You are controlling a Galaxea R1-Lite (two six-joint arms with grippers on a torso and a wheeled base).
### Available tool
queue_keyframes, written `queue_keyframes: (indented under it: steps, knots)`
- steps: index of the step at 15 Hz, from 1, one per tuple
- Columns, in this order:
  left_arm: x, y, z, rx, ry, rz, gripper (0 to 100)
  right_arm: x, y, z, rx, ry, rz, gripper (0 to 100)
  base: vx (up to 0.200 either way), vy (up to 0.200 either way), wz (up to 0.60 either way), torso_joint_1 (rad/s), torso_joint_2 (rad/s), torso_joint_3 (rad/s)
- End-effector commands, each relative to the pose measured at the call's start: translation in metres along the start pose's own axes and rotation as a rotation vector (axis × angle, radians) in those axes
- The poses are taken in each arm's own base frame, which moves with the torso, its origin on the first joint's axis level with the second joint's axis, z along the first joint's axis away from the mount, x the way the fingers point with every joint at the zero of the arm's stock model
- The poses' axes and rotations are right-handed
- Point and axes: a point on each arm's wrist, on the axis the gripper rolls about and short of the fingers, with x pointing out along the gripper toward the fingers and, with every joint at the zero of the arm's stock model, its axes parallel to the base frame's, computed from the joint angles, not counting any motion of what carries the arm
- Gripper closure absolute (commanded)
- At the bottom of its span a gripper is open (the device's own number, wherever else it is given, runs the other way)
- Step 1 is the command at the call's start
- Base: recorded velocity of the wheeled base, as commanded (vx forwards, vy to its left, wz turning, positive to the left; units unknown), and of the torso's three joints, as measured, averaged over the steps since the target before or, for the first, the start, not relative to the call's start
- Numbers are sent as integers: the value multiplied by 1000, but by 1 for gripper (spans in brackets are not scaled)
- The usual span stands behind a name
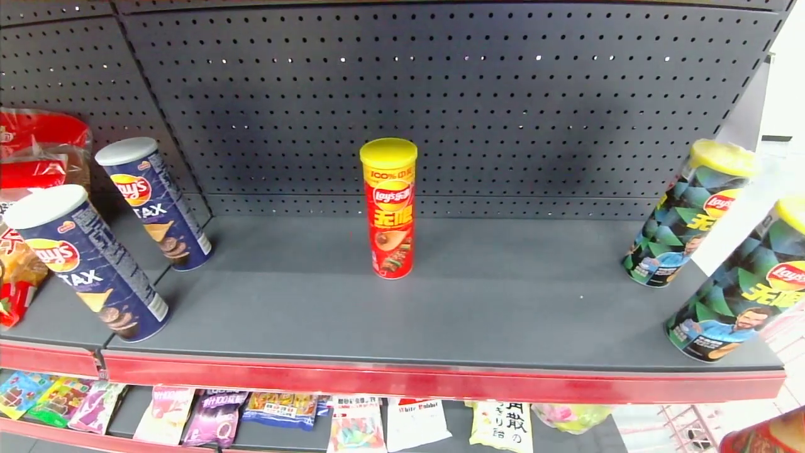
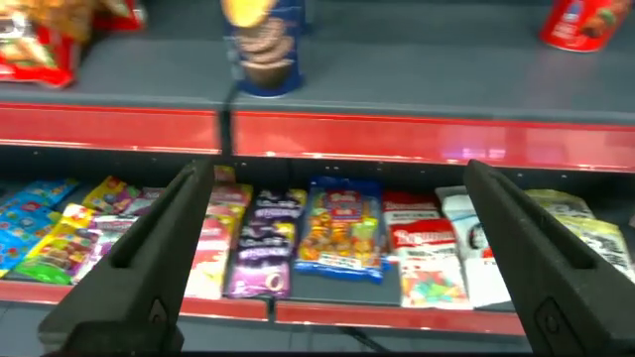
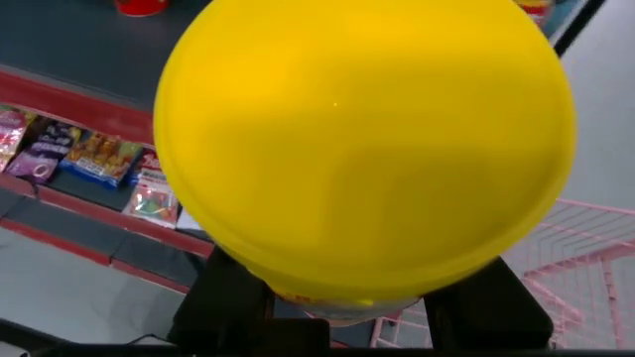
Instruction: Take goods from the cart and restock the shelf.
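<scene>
Can (image 3: 362, 139), clamped in our right tool (image 3: 352, 302), sits below and right of the shelf (image 1: 503, 314); left tool (image 2: 339, 174) hangs released.

can (image 1: 388, 207) centred on shelf (image 1: 478, 302), snack packets (image 1: 283, 409) below

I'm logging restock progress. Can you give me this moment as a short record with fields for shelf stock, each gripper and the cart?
shelf: red can upright mid-shelf; two blue cans to its left; two green-patterned cans to its right
lower shelf: row of snack packets
left gripper: jaws open, empty, facing the lower shelf
right gripper: jaws shut on a yellow-lidded can
cart: pink wire, beside the held can
</scene>
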Motion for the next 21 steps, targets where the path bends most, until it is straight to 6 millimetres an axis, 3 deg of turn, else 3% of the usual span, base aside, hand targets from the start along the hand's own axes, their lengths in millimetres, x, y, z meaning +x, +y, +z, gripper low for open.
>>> queue_keyframes:
  steps: [1,5,10,17,19,20,21]
  knots:
    - [0,0,0,-1,1,0,0,-1,1,-3,-1,-5,8,100,0,200,0,2,7,2]
    - [0,0,0,-1,1,2,0,-2,1,-3,-1,-6,11,100,0,0,0,0,0,0]
    - [0,0,0,-1,1,0,0,0,1,-6,1,9,18,100,200,0,0,1,0,2]
    - [1,0,0,1,11,0,0,-3,2,-5,-4,-16,38,100,0,0,0,0,0,0]
    - [-1,-2,4,7,-18,-84,0,-5,3,-3,-6,-35,80,100,0,0,0,0,0,0]
    - [-4,-3,26,7,-61,-142,0,-5,3,-3,-6,-38,103,100,0,0,0,0,0,0]
    - [9,-4,93,-35,-33,-214,0,-4,4,-2,-6,-37,134,100,0,0,0,0,0,0]
